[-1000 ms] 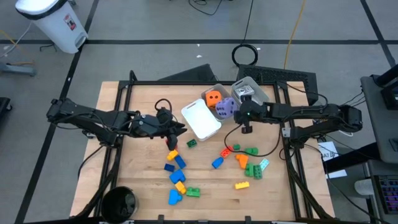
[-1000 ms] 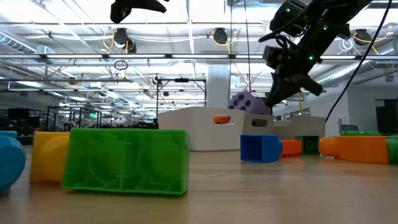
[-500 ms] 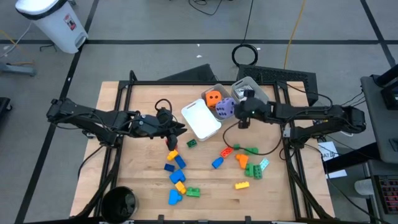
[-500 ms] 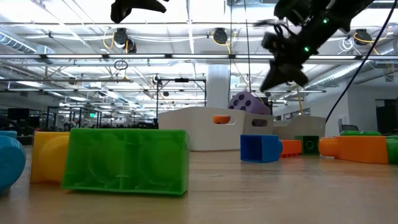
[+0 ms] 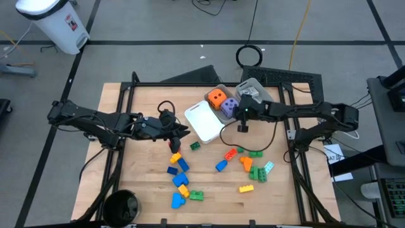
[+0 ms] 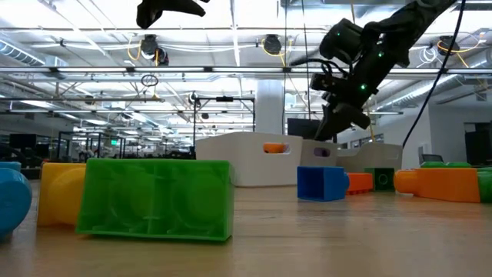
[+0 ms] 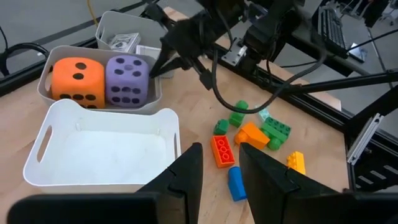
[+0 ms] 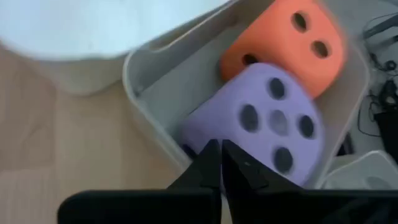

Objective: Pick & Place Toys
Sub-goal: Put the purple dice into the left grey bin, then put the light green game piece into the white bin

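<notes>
**Right tool comes down at the dice tray, with no toy in it**

High view: the right tool (image 5: 243,126) is clenched and empty, just beside the tray (image 5: 223,90) with the orange die (image 5: 216,98) and purple die (image 5: 230,107). The red brick (image 5: 230,154) lies near it, toward the front, long side slanted. The left tool (image 5: 176,145) hovers over the surface (image 5: 139,183).
Low view: the right tool hangs high above the bricks.
Left wrist view: its fingers (image 7: 186,171) stand slightly apart, holding nothing.
Right wrist view: the purple die sits just ahead.
</notes>
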Controlling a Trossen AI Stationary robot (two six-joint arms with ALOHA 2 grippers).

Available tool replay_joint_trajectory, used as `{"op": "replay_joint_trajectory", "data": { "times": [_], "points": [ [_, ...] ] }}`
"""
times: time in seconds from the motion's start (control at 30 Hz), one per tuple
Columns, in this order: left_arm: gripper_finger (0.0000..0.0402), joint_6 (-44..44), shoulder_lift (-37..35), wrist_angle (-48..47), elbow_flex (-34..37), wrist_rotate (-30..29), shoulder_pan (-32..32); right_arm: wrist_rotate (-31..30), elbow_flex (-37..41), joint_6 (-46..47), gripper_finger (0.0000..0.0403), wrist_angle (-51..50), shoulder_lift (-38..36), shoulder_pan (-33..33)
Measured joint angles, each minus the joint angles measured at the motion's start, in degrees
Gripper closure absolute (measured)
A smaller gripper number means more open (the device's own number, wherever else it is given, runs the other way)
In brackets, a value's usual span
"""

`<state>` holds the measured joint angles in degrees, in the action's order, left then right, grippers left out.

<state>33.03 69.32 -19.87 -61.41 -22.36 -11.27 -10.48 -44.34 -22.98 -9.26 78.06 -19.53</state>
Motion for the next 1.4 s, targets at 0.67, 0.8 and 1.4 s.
{"op": "replay_joint_trajectory", "data": {
  "times": [0.67,0.8,1.4],
  "points": [
    [0.0289,-3.1,0.9,-0.6,0.0,-0.2,0.0,4.4,0.1,10.7,0.0402,1.3,-19.4,11.9],
    [0.0289,-4.6,2.3,0.7,0.0,-0.3,0.0,11.4,0.1,16.7,0.0386,4.8,-21.9,15.3],
    [0.0288,-5.6,9.4,0.4,0.0,0.0,0.4,12.0,0.1,36.1,0.0096,-34.1,-23.1,37.9]
  ]
}}
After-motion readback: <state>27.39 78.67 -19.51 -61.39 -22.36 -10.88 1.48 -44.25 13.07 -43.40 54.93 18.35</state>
